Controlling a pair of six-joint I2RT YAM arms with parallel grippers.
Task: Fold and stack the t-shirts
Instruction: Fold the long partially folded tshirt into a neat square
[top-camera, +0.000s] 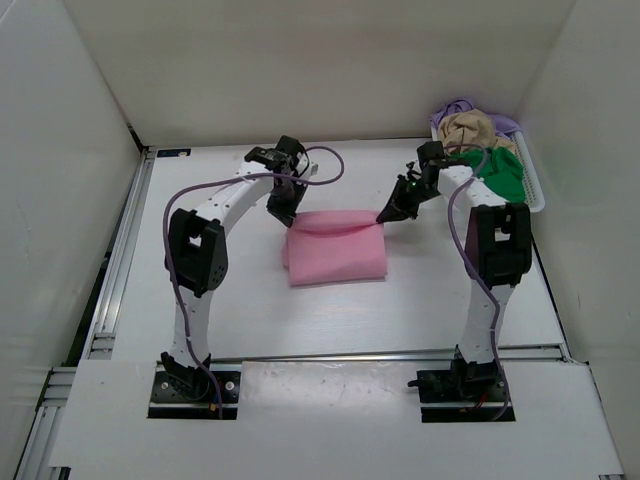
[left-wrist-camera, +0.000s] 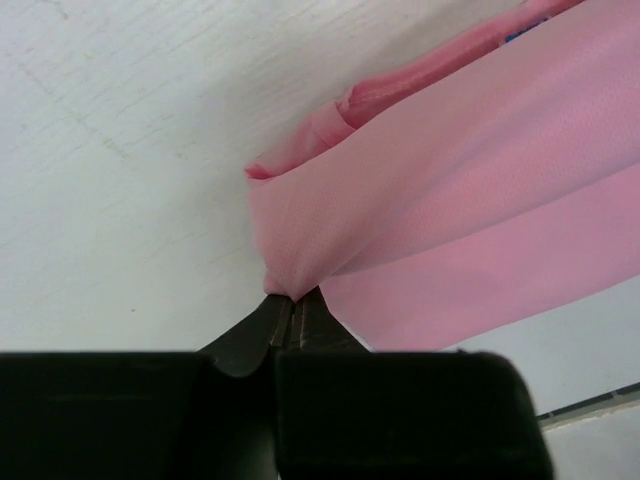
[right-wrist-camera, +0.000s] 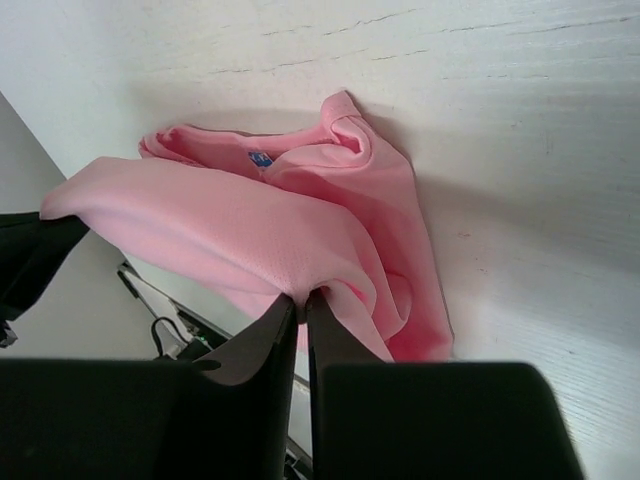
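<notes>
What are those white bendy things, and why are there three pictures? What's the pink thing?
They are two robot arms bolted to a table. One picture looks down from above; the other two come from little cameras on each arm's wrist. A pink t-shirt lies partly folded on the table. The left gripper and right gripper each pinch a far corner of it. At the back right, a white basket holds a tan shirt, a green shirt and a purple shirt.

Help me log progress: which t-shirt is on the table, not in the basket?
The pink t-shirt, partly folded mid-table, pinched by the left gripper and right gripper. The tan, green and purple shirts sit bunched in the white basket, far right.
</notes>
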